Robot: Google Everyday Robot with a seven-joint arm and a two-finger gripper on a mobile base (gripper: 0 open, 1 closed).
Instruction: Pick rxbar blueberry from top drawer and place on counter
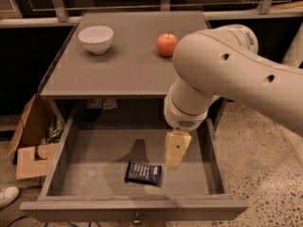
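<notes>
The rxbar blueberry (143,173), a flat navy-blue wrapped bar, lies on the grey bottom of the open top drawer (99,152), near the front middle. My gripper (174,161), with pale yellow fingers pointing down, hangs inside the drawer just to the right of the bar and slightly above it, not touching it. The big white arm comes in from the right above the drawer. The grey counter (128,63) is above and behind the drawer.
A white bowl (96,38) stands on the counter at the back left. A red-orange apple (166,44) sits at the back middle, close to the arm. A cardboard box (32,136) and a shoe (8,196) lie on the floor at the left.
</notes>
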